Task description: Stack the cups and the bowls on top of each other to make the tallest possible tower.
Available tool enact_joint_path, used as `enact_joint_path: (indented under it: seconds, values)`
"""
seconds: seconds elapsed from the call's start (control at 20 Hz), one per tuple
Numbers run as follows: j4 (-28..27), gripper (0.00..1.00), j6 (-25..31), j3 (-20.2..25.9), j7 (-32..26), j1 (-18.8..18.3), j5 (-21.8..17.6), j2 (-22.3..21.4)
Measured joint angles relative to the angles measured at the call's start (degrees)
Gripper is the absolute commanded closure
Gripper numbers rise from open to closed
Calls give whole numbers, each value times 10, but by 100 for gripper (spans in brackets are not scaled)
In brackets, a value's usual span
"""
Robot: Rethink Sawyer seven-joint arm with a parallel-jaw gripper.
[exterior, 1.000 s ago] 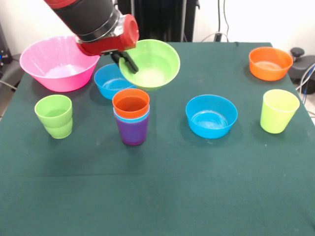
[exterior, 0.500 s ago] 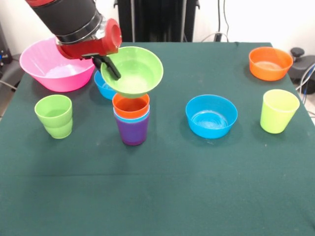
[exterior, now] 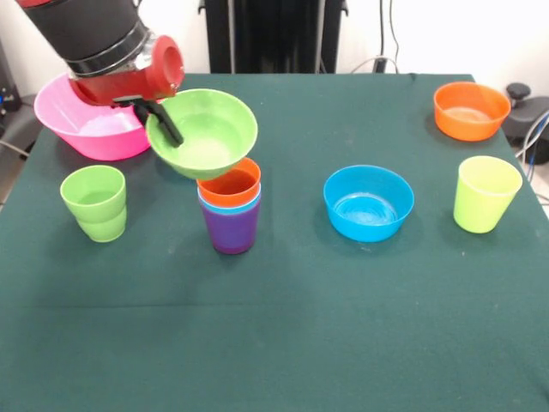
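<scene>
A dark green cloth (exterior: 343, 326) covers the table (white wall (exterior: 446, 34) behind). The gripper (exterior: 163, 124) is clamped on the green bowl's (exterior: 206, 133) rim.

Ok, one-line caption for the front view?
Tool holds green bowl by its rim, tilted beside the orange-topped cup tower.

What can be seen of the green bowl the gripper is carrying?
The green bowl is round, smooth and glossy like plastic, wider than the cups. The gripper pinches its rim on the side toward the pink bowl, one finger reaching inside. It hangs tilted, off the table, its underside at the rim of the orange cup that tops the tower; contact is unclear.
</scene>
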Motion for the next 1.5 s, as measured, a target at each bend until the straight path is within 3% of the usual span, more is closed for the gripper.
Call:
enact_joint_path:
  seconds: [0.55, 1.5]
  values:
    - [36, 100, -85, 9, 0, -46, -32, 3]
    - [92, 100, -93, 14, 0, -49, -42, 2]
